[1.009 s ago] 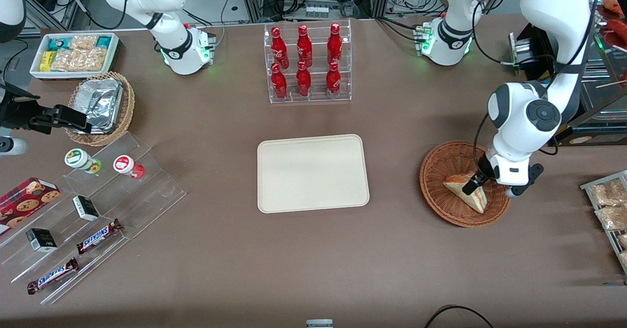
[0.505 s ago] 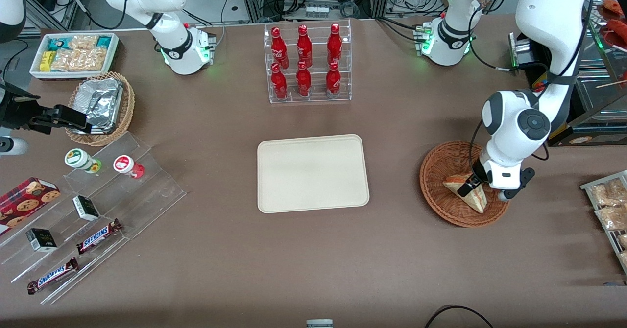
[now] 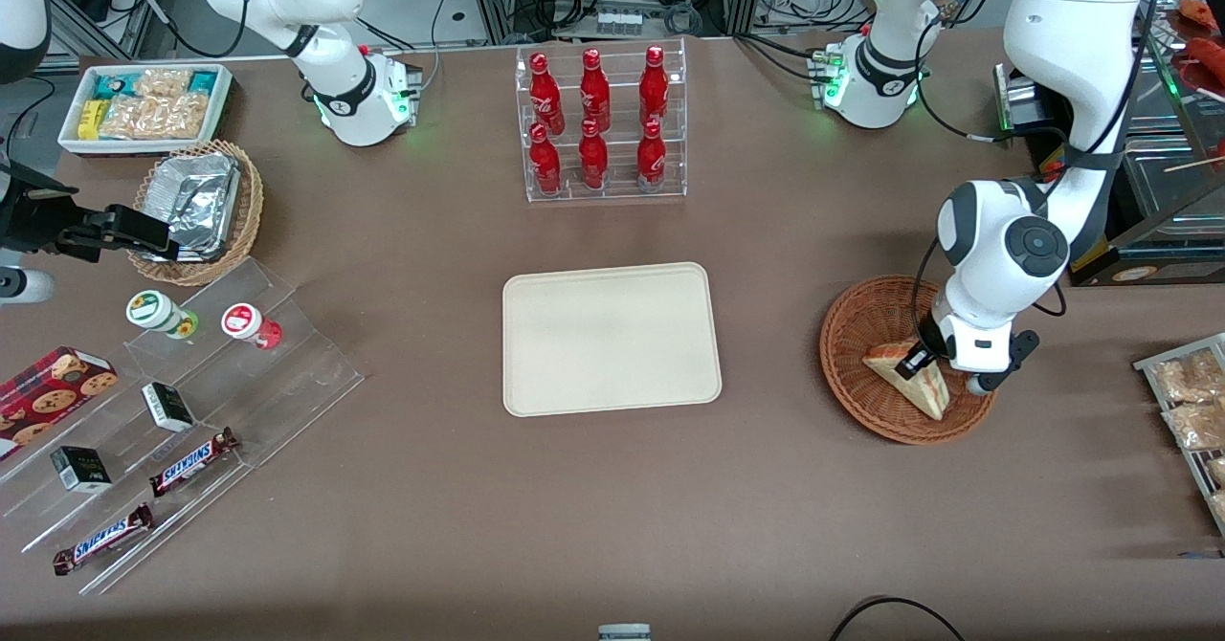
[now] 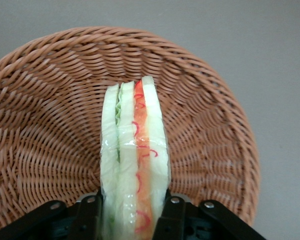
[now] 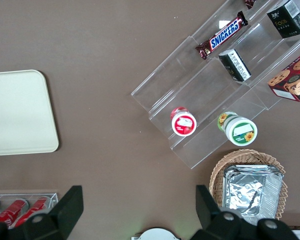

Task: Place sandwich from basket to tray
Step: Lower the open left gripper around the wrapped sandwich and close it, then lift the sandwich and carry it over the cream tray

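Note:
The sandwich (image 3: 930,394), a pale bread wedge with red-orange and green filling, stands on edge in the reddish-brown wicker basket (image 3: 847,335) toward the working arm's end of the table. My left gripper (image 3: 917,362) is down in the basket, shut on the sandwich. The left wrist view shows the sandwich (image 4: 135,145) gripped between the two black fingers (image 4: 92,207), each pressing a bread face, with the basket (image 4: 50,125) weave all round the gripper (image 4: 133,209). The cream tray (image 3: 611,338) lies bare at the table's middle, also seen as the tray (image 5: 17,112) in the right wrist view.
A clear rack of red bottles (image 3: 601,124) stands farther from the camera than the tray. Toward the parked arm's end are a stepped acrylic shelf (image 3: 287,373) with snacks, a foil-lined basket (image 3: 196,206) and a white bin (image 3: 144,105). A rack of packets (image 3: 1191,402) sits beside the basket.
The left arm's wrist has come lower and a little toward the tray. Its fingers have settled around the sandwich, which has shifted slightly in the basket.

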Robot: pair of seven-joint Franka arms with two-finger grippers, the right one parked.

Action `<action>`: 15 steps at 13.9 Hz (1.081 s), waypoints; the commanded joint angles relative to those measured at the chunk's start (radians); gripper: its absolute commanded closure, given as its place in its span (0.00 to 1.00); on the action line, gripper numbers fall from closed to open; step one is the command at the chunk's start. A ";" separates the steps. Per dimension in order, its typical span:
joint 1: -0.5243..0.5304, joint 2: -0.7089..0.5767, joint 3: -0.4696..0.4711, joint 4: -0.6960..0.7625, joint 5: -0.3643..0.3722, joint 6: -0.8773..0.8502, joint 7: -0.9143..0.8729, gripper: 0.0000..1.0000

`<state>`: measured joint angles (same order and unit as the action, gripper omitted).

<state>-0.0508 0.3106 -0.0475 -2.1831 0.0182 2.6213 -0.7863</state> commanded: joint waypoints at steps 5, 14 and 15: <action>-0.015 -0.088 -0.159 0.319 0.071 -0.524 -0.008 1.00; -0.378 0.132 -0.219 0.566 0.089 -0.558 -0.034 1.00; -0.403 0.171 -0.221 0.600 0.100 -0.558 -0.044 1.00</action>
<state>-0.4086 0.3833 -0.2788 -1.7001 0.0877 2.0825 -0.8108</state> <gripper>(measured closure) 0.811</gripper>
